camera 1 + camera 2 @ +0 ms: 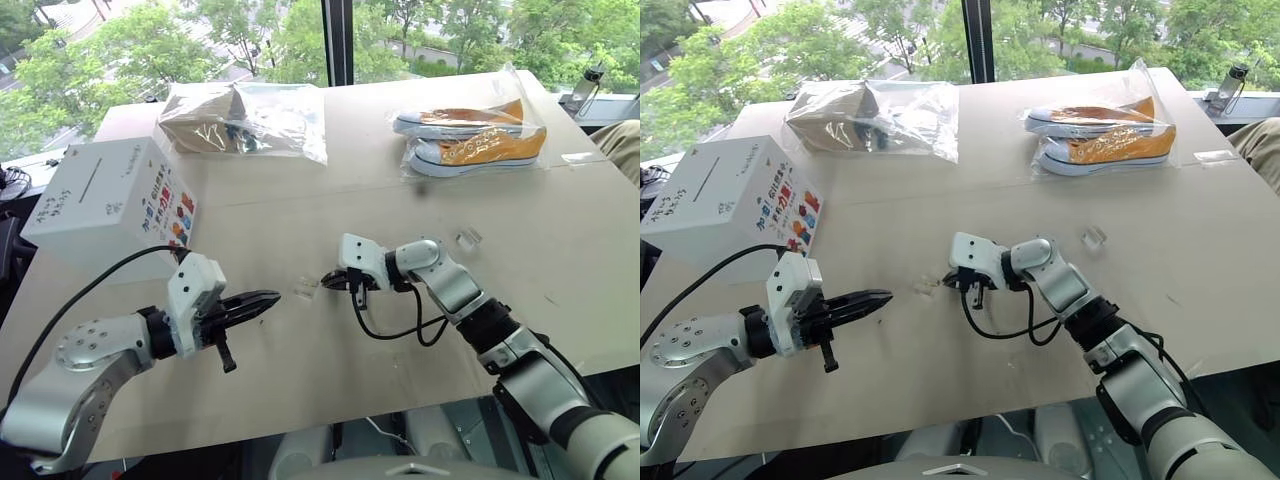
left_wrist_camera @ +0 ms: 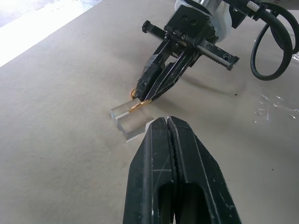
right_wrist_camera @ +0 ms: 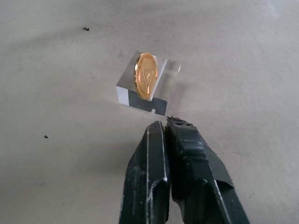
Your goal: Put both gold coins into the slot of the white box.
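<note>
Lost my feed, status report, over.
Left gripper shut, empty. Right gripper shut, tips at gold coin standing in clear case. Nothing blocking white box slot.

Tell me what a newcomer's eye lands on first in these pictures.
First, the gold coin standing on edge in a small clear block mid-table, with the right hand shut, its tips at the coin. The left hand, also shut, points at the block from the robot's left. Behind it sits the white box with its slot; bagged orange sneakers lie at the far edge.
</note>
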Robot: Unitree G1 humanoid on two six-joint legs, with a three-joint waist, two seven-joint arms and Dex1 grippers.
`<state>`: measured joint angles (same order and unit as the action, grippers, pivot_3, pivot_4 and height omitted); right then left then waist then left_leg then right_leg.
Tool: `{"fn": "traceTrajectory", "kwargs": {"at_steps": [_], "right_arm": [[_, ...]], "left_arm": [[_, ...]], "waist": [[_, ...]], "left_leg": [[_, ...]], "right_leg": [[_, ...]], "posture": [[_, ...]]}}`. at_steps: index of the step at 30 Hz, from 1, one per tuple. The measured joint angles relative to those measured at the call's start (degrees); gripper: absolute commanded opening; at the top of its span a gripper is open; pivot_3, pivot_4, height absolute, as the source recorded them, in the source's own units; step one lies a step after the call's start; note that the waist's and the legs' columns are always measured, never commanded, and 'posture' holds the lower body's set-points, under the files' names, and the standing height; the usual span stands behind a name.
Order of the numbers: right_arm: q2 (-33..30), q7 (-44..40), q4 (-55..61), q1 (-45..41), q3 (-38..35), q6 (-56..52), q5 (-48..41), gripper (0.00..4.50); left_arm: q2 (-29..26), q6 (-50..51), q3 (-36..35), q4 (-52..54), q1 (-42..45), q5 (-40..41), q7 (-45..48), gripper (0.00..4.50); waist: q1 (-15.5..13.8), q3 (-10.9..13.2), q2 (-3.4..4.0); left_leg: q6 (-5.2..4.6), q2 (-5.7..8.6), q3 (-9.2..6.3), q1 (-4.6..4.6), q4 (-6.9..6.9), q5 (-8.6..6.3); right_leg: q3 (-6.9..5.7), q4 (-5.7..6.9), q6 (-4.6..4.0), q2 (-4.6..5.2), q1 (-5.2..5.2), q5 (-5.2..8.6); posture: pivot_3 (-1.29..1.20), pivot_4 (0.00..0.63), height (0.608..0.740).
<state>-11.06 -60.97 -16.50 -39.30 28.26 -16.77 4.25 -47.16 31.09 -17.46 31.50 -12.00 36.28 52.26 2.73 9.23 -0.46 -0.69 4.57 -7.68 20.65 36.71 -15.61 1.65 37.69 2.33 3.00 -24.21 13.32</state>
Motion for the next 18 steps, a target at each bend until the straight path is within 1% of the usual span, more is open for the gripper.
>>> {"fn": "traceTrajectory", "kwargs": {"at_steps": [12, 18], "right_arm": [[-0.5, 0.93, 0.55, 0.09, -0.05, -0.31, 0.02, 0.05], [-2.46, -0.23, 4.51, 0.08, 0.45, -3.05, -0.02, 0.05]], "left_arm": [[0.0, 1.02, 0.0, 0.09, 0.62, -0.02, -0.12, 0.0], [0.0, 1.13, 0.0, 0.45, 0.64, -0.03, -0.14, 0.0]], "waist": [[-0.28, 0.0, 0.0], [-0.53, 0.03, 0.01]], "left_leg": [[0.01, 0.0, -0.01, 0.01, 0.01, 0.01], [0.03, 0.02, -0.04, 0.13, 0.03, 0.02]], "right_leg": [[-0.01, 0.01, 0.0, 0.01, 0.0, 0.0], [-0.06, -0.05, 0.0, 0.04, -0.02, 0.0]], "posture": [[0.0, 0.15, 0.74], [0.0, 0.15, 0.74]]}}
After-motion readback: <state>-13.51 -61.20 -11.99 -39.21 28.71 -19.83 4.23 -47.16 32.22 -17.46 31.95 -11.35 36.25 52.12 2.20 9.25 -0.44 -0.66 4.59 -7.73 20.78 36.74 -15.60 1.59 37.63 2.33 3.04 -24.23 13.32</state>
